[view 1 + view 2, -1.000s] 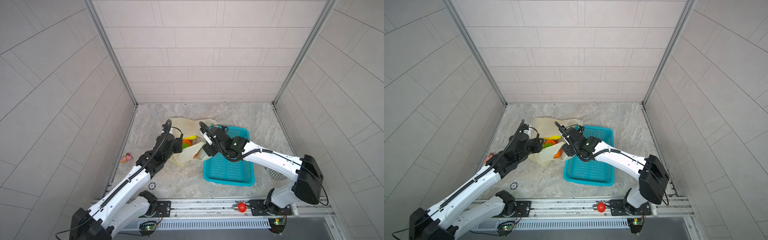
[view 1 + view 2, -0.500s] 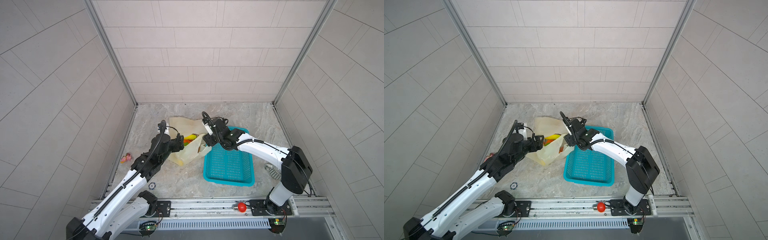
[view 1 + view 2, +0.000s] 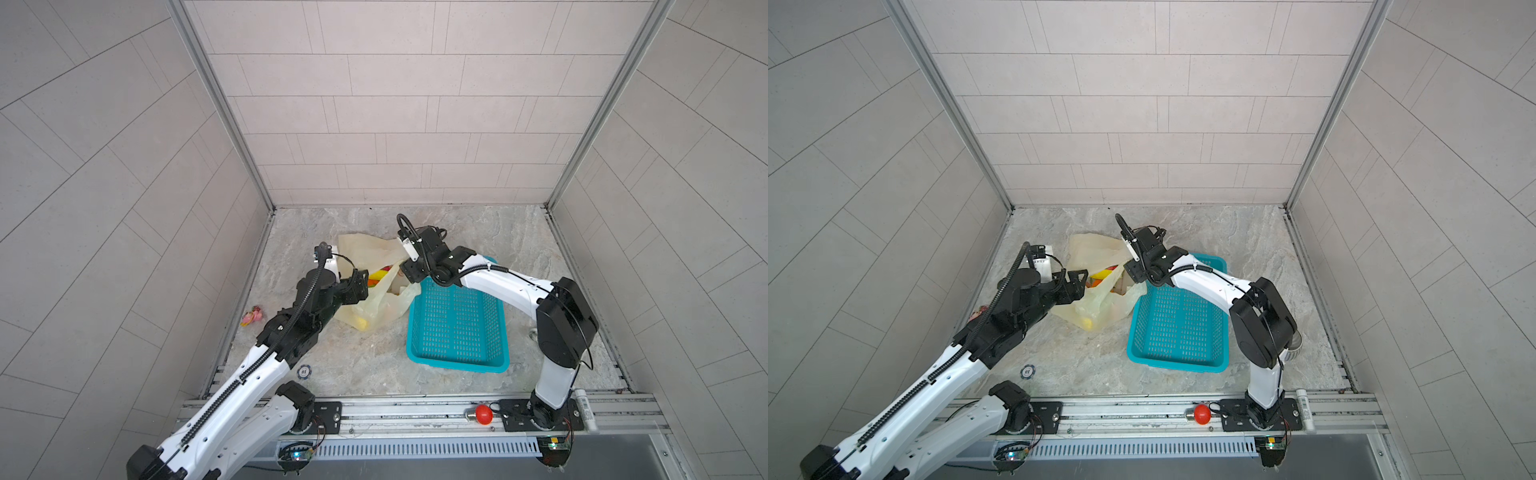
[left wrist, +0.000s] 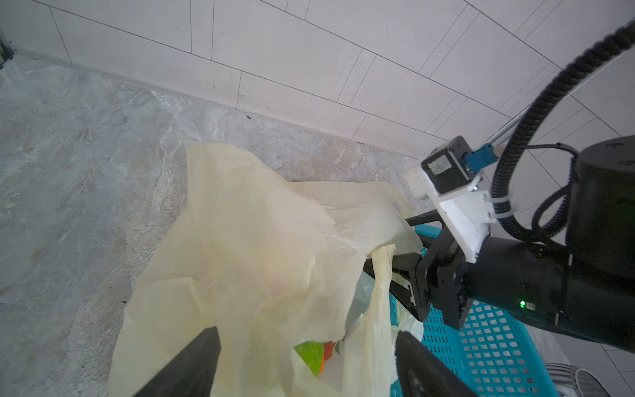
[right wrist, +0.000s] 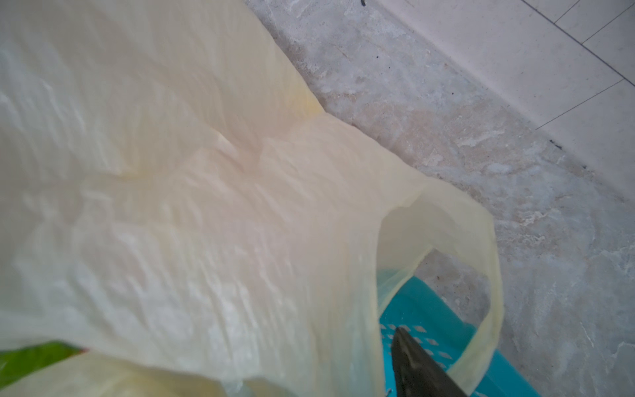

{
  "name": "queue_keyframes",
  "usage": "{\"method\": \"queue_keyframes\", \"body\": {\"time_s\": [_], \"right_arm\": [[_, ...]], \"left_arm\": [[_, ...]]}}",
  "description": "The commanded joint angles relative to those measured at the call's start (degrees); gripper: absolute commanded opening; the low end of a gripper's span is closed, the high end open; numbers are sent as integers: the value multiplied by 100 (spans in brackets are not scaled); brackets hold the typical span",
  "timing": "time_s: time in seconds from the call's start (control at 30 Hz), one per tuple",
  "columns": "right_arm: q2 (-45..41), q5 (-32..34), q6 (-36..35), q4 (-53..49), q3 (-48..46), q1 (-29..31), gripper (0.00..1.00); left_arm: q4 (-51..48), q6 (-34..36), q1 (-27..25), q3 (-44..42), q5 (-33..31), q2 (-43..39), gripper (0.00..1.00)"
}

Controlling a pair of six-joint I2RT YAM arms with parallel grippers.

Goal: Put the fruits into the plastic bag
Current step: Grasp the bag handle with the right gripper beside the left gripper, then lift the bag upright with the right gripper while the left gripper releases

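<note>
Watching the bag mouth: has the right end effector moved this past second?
Yes. The right end effector has shifted toward the back wall, along the teal basket's left rim.

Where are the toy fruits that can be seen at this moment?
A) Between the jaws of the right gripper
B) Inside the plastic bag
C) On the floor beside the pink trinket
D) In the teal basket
B: in both top views the fruits show yellow and orange in the open mouth of the plastic bag, and no fruit shows in the teal basket.
</note>
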Motion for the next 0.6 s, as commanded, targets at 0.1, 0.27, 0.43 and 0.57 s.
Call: {"method": "queue_keyframes", "body": {"time_s": [0.1,0.27,0.43,0.57], "right_arm": [[446,-124,-78,-177,521,22,29],[382,-257,140,-103,783,23,0],[-147,-564,361,131,983,27,0],[-518,-581,380,155,1396,38,0]], "left_arm": [[-100,172,-23,221,-294,-126,82],[-286,123,-18,247,-783,-121,79],[-730,-225,24,276,-1692,-332,77],[-1082,-544,64,261,-2233,-408,78]]}}
